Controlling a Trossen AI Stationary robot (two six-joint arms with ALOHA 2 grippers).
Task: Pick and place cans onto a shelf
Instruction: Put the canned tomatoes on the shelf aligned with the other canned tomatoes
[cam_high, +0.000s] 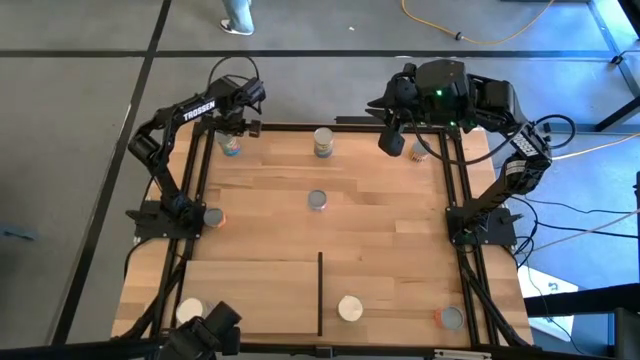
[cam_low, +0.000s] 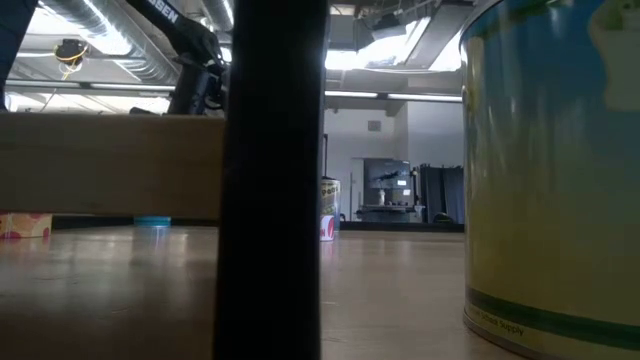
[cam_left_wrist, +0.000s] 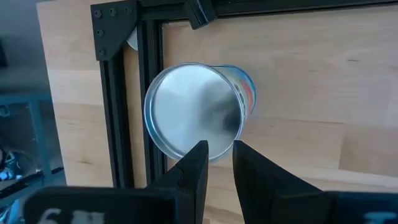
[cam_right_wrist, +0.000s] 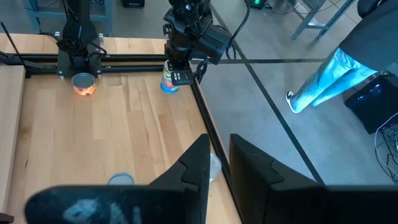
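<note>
Several cans stand upright on the wooden table. One with a silver top and a blue and red label (cam_high: 231, 147) (cam_left_wrist: 193, 112) stands in the far left corner by the black frame. My left gripper (cam_high: 236, 126) (cam_left_wrist: 219, 160) hangs just above it, fingers open with only a narrow gap. Other cans stand at the far middle (cam_high: 323, 143), the centre (cam_high: 317, 200) and the far right (cam_high: 418, 152). My right gripper (cam_high: 392, 142) (cam_right_wrist: 219, 158) is part open and empty in the air near the far right can. The shelf (cam_high: 250, 290) with its black divider (cam_high: 320, 290) lies at the near left.
More cans stand at the left arm's base (cam_high: 212, 216), on the shelf's near left corner (cam_high: 190, 312), right of the divider (cam_high: 349, 308) and at the near right (cam_high: 451, 318). The black frame rails (cam_high: 205, 190) border the table. A person's legs (cam_right_wrist: 323, 81) show beyond the far edge.
</note>
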